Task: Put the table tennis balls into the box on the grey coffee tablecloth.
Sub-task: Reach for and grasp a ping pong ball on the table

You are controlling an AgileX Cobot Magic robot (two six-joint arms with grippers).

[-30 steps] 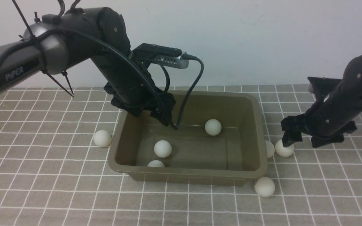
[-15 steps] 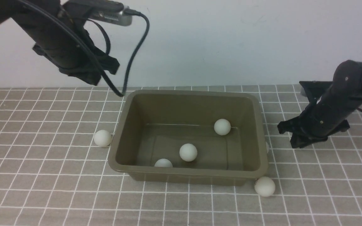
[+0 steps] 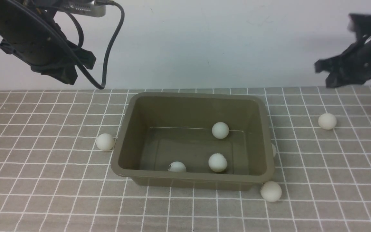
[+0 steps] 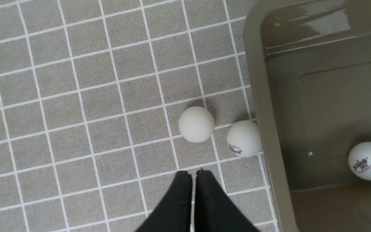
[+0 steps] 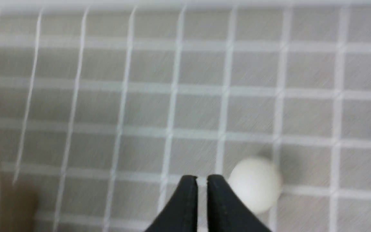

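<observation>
A: State?
B: Left gripper (image 4: 194, 172) pressed together; right gripper (image 5: 202, 177) slightly parted, empty. Olive-brown plastic box (image 3: 192, 183) central, three balls inside.
A: Risk?
B: Off-centre pinch could roll the small matte white ball (image 3: 327, 121), box's 2–3 o'clock. Rim could block fingers at the half-hidden white ball (image 3: 274, 150), 3 o'clock.
A: Labels?
B: Dark logo (image 4: 362, 166), unreadable.
</observation>
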